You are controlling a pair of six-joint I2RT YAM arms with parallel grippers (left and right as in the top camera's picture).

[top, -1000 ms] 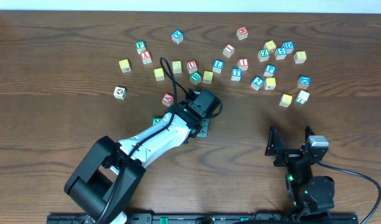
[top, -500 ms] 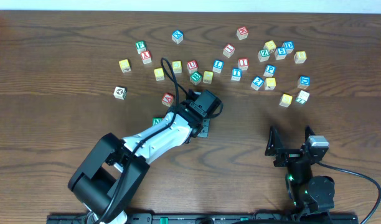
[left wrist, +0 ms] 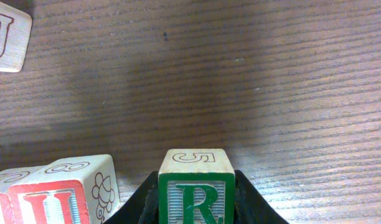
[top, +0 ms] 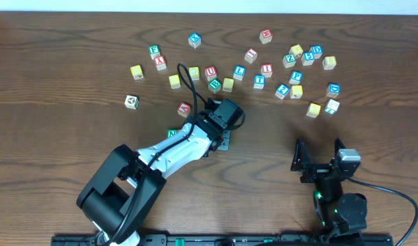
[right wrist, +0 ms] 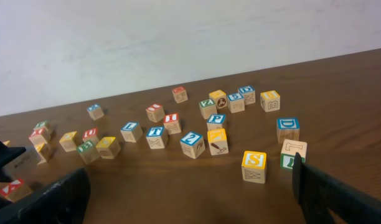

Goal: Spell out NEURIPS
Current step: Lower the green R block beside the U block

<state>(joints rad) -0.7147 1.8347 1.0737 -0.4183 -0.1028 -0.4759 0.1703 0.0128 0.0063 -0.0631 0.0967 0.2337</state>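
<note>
My left gripper (left wrist: 197,198) is shut on the green R cube (left wrist: 196,186), a black finger (left wrist: 143,205) on each side. Just left of it stands a red-lettered cube (left wrist: 61,196) that reads like U, level with the R. From above, the left gripper (top: 223,137) sits mid-table and the arm hides the R. A green cube (top: 173,134) peeks out at the arm's left side. The yellow S cube (right wrist: 254,167) (top: 313,109) and a blue P cube (top: 296,77) lie in the scattered group. My right gripper (top: 318,157) (right wrist: 190,186) stands open and holds nothing.
Many other letter cubes are strewn across the far half of the table (top: 72,137), from a yellow one (top: 136,71) at the left to a blue one (top: 333,89) at the right. A red cube (top: 184,108) lies just beyond the left arm. Another cube (left wrist: 7,34) shows at the left wrist view's top left.
The left arm's lower links have shifted slightly to the right. Its gripper stays in place on the R cube. The right arm has not moved.
</note>
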